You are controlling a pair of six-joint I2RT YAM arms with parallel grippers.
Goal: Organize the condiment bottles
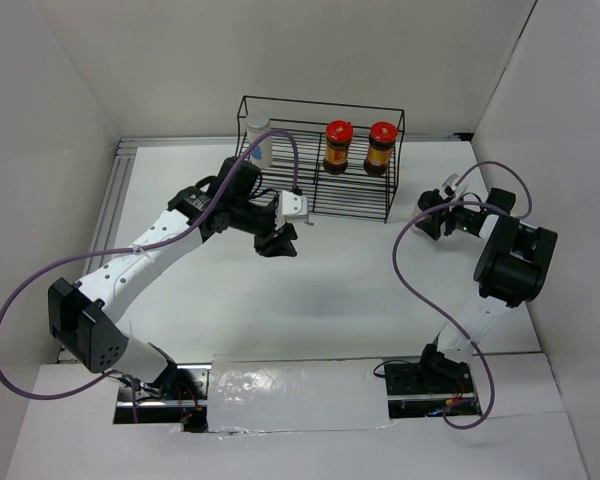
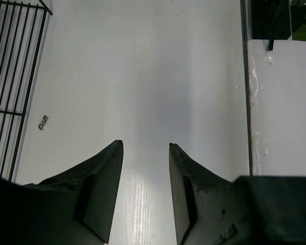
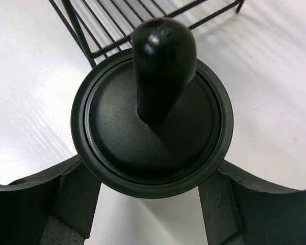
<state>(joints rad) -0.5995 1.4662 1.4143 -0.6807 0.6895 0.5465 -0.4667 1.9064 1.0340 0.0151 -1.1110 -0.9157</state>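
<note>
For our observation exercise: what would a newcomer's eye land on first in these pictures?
Probably the two amber-brown bottles with red caps standing side by side in the black wire rack at the table's far edge, a whitish bottle with a white cap at its left end. Next, the round black bottle cap filling the right wrist view, flanked by the right end effector.

two red-capped bottles point(image 1: 339, 146), one white-capped bottle point(image 1: 258, 141), one black-capped bottle point(image 3: 152, 121)
</note>
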